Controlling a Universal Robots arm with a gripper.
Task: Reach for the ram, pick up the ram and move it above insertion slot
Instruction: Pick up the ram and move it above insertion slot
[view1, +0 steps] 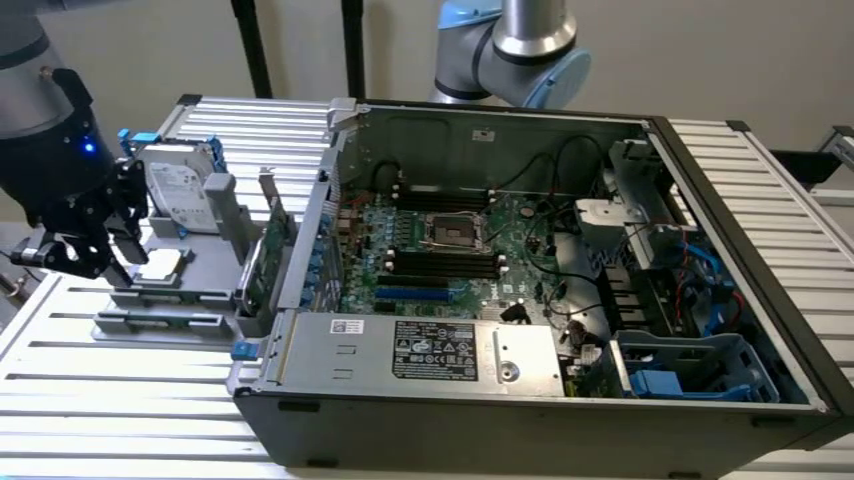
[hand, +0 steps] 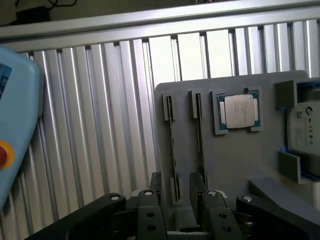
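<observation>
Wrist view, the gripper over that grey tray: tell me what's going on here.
A single robot arm's gripper hangs open over the grey tray, beside the open computer case. Its fingers stand either side of one ram stick held on edge in the tray; a second stick sits next to it. Nothing is gripped or lifted yet.

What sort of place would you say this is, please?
Probably a robotics lab bench for computer assembly: an open desktop case with its motherboard exposed and a grey fixture holding a processor, on a slatted aluminium table, with a robot arm behind.
</observation>
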